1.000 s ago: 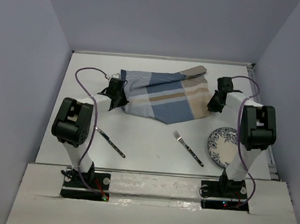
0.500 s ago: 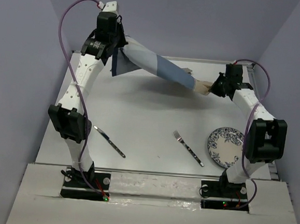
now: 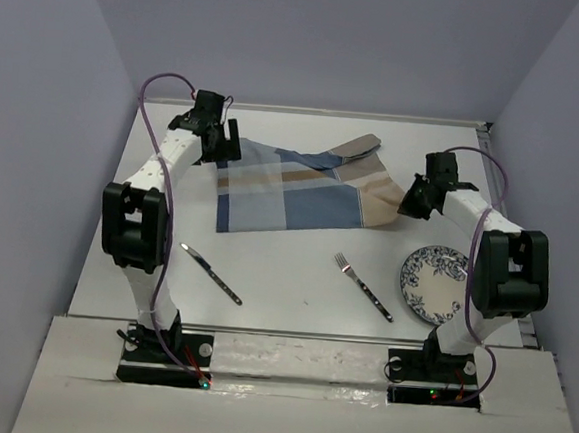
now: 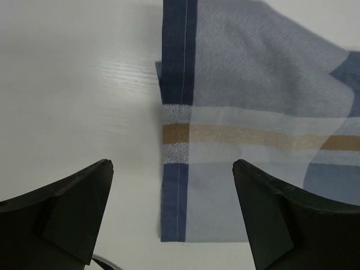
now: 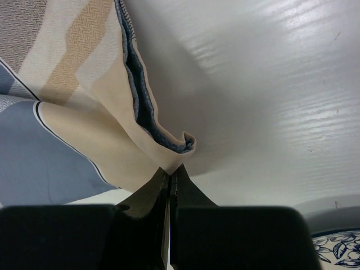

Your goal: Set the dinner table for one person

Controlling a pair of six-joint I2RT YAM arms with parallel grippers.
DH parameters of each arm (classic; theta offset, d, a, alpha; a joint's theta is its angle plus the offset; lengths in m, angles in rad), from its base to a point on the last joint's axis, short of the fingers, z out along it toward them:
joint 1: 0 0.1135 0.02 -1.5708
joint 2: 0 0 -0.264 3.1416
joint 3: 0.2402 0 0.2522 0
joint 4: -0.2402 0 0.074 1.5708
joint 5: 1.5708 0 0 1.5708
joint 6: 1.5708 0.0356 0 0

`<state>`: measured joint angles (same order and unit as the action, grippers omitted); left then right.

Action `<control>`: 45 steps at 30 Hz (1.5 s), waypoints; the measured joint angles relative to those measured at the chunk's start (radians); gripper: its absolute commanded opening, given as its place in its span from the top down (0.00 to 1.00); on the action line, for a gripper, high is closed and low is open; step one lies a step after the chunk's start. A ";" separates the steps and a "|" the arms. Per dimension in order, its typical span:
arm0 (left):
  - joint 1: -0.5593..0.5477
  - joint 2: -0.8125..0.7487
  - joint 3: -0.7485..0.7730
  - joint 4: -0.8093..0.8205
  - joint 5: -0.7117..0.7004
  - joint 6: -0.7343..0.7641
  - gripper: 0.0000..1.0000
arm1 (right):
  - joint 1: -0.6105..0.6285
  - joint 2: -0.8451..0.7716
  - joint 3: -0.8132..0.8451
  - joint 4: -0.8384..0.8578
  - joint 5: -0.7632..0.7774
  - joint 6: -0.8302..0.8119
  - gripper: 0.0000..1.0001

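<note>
1. Position. The bench (image 3: 296,267) lies beneath both arms and carries every item. The left end effector (image 4: 171,164) hangs over its far left part, above the left hem of the placemat (image 3: 291,192), near one of its corners. The right end effector (image 5: 170,169) sits low over the bench's right side, at the placemat's right edge. It does not touch the bench surface.

2. End effector state. Left: released, jaws wide apart, nothing between them; the cloth lies flat below. Right: clenched, its 2 fingers pressed together on the tan edge of the placemat, which curls in a fold just beyond the tips.

3. Other items. The placemat lies spread across the far middle of the bench, its far right corner turned over. The knife (image 3: 212,275) lies near left, the fork (image 3: 362,285) near centre and the plate (image 3: 433,283) near right, all apart from the placemat.

4. Change from earlier frames. Half a second ago the placemat hung in the air, stretched between both end effectors, with the left arm raised high. It now lies on the bench, the left arm is lowered and its grip is let go. The right grip is unchanged. Knife, fork and plate have not moved.
</note>
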<state>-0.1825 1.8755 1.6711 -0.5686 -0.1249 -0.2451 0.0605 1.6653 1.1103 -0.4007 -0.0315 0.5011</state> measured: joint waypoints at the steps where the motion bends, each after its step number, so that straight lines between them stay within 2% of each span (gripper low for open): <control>1: 0.002 -0.024 -0.072 0.025 0.006 -0.004 0.01 | 0.000 -0.001 -0.008 -0.003 0.002 0.000 1.00; 4: -0.004 -0.110 -0.232 0.069 0.026 -0.024 0.07 | 0.000 -0.001 -0.010 -0.010 0.006 -0.004 1.00; 8: -0.040 -0.306 -0.497 0.146 0.058 -0.082 0.11 | 0.000 -0.003 -0.005 -0.010 0.009 -0.008 1.00; 12: -0.077 -0.483 -0.756 0.226 0.082 -0.195 0.11 | 0.000 -0.003 -0.004 -0.010 0.009 -0.008 1.00; 15: -0.084 -0.523 -0.858 0.267 0.078 -0.283 0.11 | 0.006 -0.003 -0.004 -0.010 0.009 -0.008 1.00; 21: -0.111 -0.530 -0.935 0.351 0.004 -0.415 0.17 | 0.006 -0.006 -0.006 -0.010 0.002 -0.008 1.00; 28: -0.120 -0.512 -0.963 0.462 -0.067 -0.509 0.34 | 0.020 -0.017 -0.007 -0.009 -0.013 -0.009 1.00; 32: -0.124 -0.473 -0.966 0.497 -0.088 -0.531 0.41 | 0.027 -0.017 -0.007 -0.009 -0.025 -0.012 1.00; 45: -0.150 -0.386 -0.964 0.499 -0.137 -0.599 0.40 | 0.035 -0.011 -0.007 -0.007 -0.055 -0.012 1.00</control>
<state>-0.3328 1.4895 0.7071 -0.0692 -0.2623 -0.8440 0.0956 1.6539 1.1030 -0.4080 -0.0860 0.4892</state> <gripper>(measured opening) 0.586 0.022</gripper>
